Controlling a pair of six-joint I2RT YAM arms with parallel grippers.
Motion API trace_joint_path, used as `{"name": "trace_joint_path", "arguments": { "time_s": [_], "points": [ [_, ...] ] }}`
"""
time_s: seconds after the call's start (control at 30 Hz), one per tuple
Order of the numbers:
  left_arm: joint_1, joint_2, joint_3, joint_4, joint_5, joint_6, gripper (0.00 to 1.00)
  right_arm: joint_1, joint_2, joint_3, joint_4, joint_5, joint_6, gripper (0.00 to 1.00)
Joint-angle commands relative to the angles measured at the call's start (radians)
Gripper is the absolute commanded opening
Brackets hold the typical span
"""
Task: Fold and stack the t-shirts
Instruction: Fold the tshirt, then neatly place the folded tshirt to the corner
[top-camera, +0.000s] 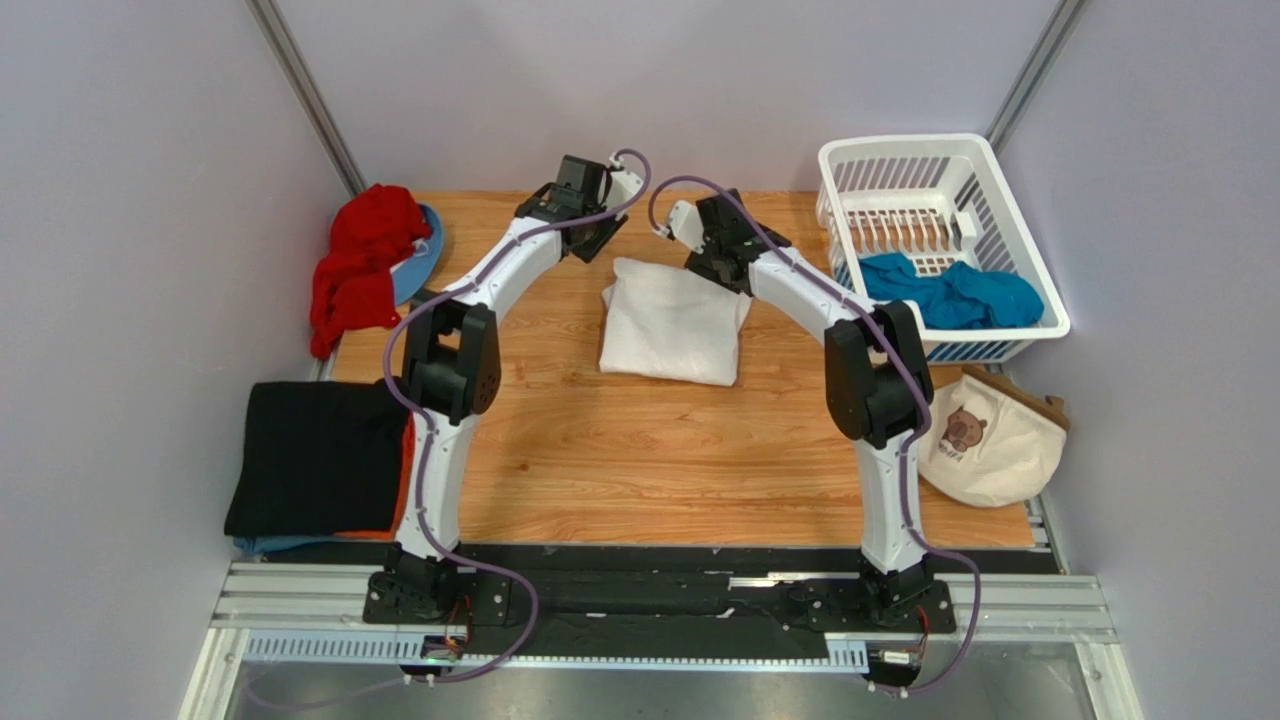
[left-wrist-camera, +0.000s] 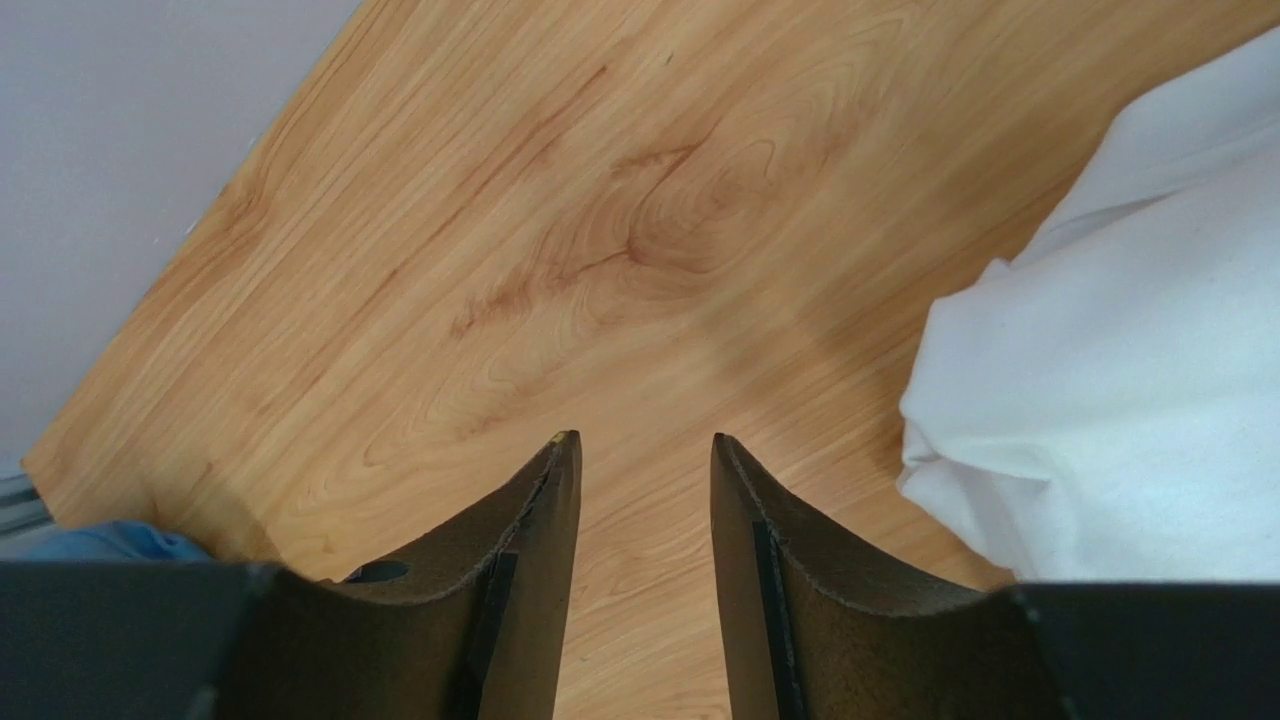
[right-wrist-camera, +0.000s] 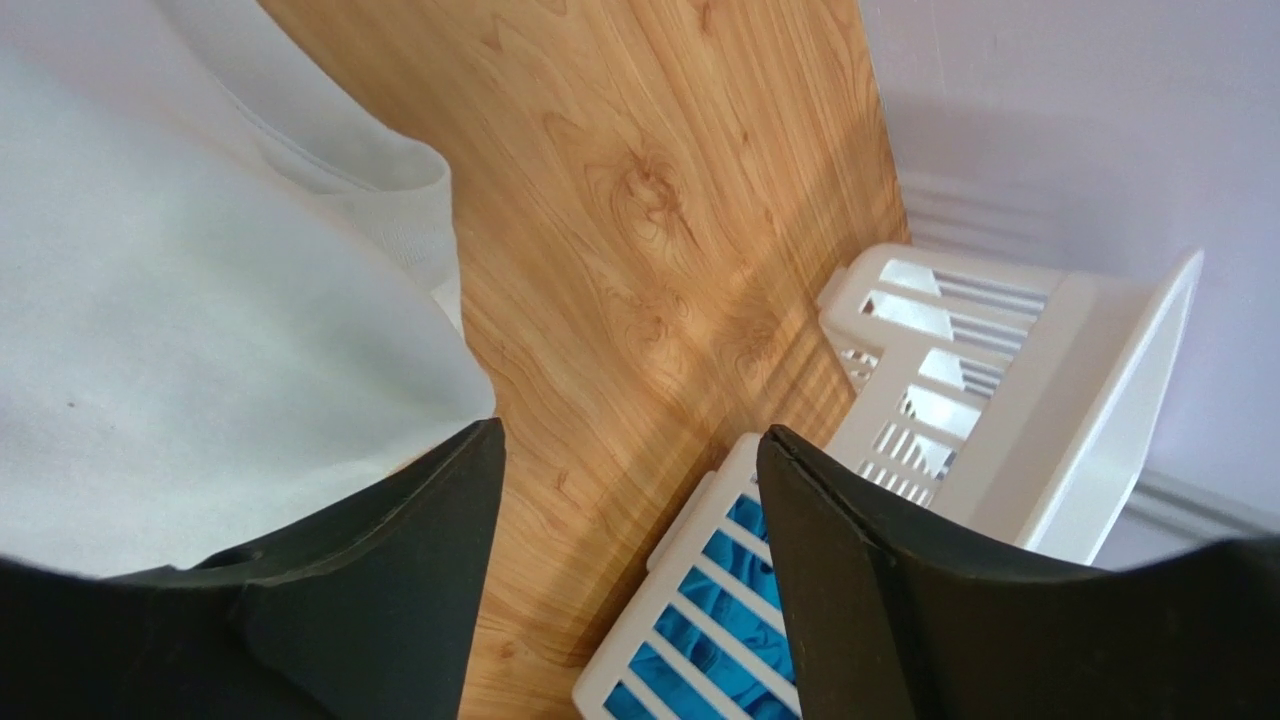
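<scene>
We saw the orange shirt mostly hidden under the black shirt at nine o'clock. Both arms reached past the white shirt toward twelve o'clock, left jaws and right jaws parted, holding nothing.

Left arm and right arm: white shells, black elbow housings, black bases at near edge. Purple cable loops along each. Left end effector, right end effector: matte black, tapered fingers.
</scene>
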Motion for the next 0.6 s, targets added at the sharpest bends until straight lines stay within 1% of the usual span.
{"name": "trace_joint_path", "arguments": {
  "time_s": [0.0,0.07,0.17,0.27,0.3,0.37,0.4,0.47,0.5,0.57],
  "points": [
    [0.002,-0.175,-0.114,0.006,-0.037,-0.009,0.47,-0.019,-0.144,-0.05,0.024,0.045,0.156,0.7],
    [0.002,-0.214,-0.161,-0.005,-0.02,-0.015,0.5,-0.017,-0.175,-0.098,-0.002,0.042,0.186,0.75],
    [0.002,-0.263,-0.244,-0.042,0.033,-0.036,0.5,-0.017,-0.254,-0.177,-0.007,0.029,0.227,0.77],
    [0.007,-0.319,-0.315,-0.059,0.116,-0.064,0.49,-0.017,-0.324,-0.228,-0.018,0.013,0.27,0.78],
    [0.008,-0.327,-0.33,-0.066,0.176,-0.069,0.49,-0.016,-0.338,-0.237,-0.022,0.006,0.276,0.78],
    [0.022,-0.338,-0.355,-0.082,0.245,-0.081,0.49,-0.013,-0.363,-0.237,-0.054,-0.003,0.299,0.78],
    [0.028,-0.332,-0.355,-0.111,0.338,-0.085,0.5,-0.009,-0.367,-0.234,-0.064,-0.01,0.301,0.78],
    [0.049,-0.285,-0.314,-0.158,0.423,-0.107,0.5,0.007,-0.36,-0.222,-0.085,-0.007,0.299,0.78],
    [0.057,-0.262,-0.292,-0.212,0.495,-0.113,0.5,0.014,-0.35,-0.199,-0.093,-0.007,0.295,0.78],
    [0.08,-0.19,-0.234,-0.255,0.555,-0.139,0.5,0.032,-0.311,-0.165,-0.119,0.006,0.287,0.78]
  ]
}}
